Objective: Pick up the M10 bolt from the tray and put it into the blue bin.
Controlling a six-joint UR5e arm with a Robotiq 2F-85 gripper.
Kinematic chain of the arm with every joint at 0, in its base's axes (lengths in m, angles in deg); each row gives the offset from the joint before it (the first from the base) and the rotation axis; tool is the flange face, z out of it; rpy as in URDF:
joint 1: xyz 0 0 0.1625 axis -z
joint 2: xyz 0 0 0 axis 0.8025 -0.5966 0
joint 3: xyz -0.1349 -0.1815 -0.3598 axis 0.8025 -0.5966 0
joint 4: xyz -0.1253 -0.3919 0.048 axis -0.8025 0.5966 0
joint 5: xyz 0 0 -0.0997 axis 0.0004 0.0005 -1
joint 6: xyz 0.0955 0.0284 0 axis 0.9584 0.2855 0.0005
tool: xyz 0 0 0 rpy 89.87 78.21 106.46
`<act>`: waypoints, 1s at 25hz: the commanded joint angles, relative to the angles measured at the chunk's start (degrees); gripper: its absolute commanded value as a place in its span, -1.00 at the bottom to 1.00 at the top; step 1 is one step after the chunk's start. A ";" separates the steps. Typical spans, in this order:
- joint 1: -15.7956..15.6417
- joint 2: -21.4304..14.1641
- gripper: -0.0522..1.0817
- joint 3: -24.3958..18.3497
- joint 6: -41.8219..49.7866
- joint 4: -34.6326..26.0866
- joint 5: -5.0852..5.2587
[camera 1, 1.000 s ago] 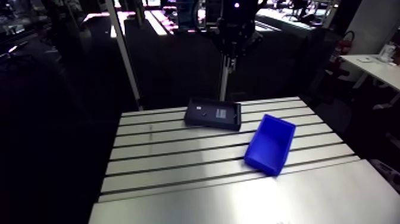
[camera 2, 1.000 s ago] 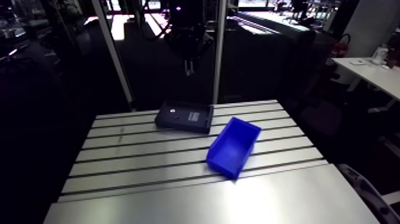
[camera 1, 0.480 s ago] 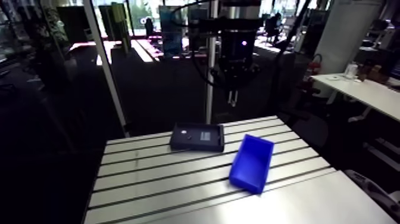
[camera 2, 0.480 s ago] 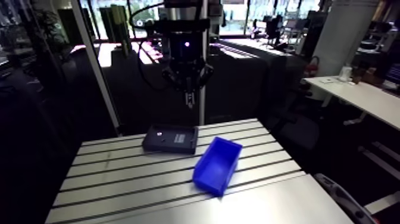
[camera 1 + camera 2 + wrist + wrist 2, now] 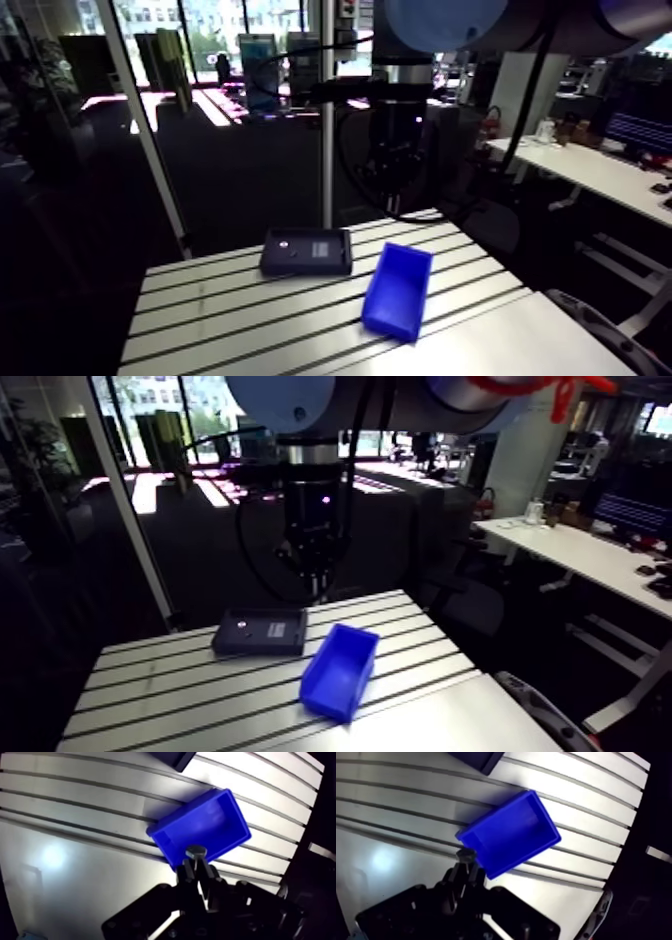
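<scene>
One blue bin (image 5: pixel 392 303), one dark tray (image 5: pixel 305 267), one bolt (image 5: pixel 196 852).

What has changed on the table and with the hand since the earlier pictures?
The hand, shut on the M10 bolt, has moved from above the tray toward the blue bin. The tray and bin stayed in place on the table; the view itself shifted.

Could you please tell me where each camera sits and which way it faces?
Wrist view: mounted on the wrist, looking down past the gripper, which is shut on the bolt; the bin lies ahead and a corner of the tray beyond it.
Arm view: mounted on the upper link, facing down across the table; the wrist and gripper hang from above.
Shared: gripper, bin, tray, table.
</scene>
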 commanded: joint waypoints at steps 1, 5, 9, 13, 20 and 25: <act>2.84 0.13 0.90 1.27 -12.85 0.00 0.79; 3.37 0.84 0.90 2.33 -19.71 0.00 0.79; 4.42 1.98 0.90 2.50 -26.65 0.00 0.70; 5.13 3.47 0.90 2.59 -29.91 0.18 0.35; 5.30 5.32 0.90 3.47 -34.04 3.08 0.09; 5.22 6.37 0.90 5.31 -34.57 7.12 -0.44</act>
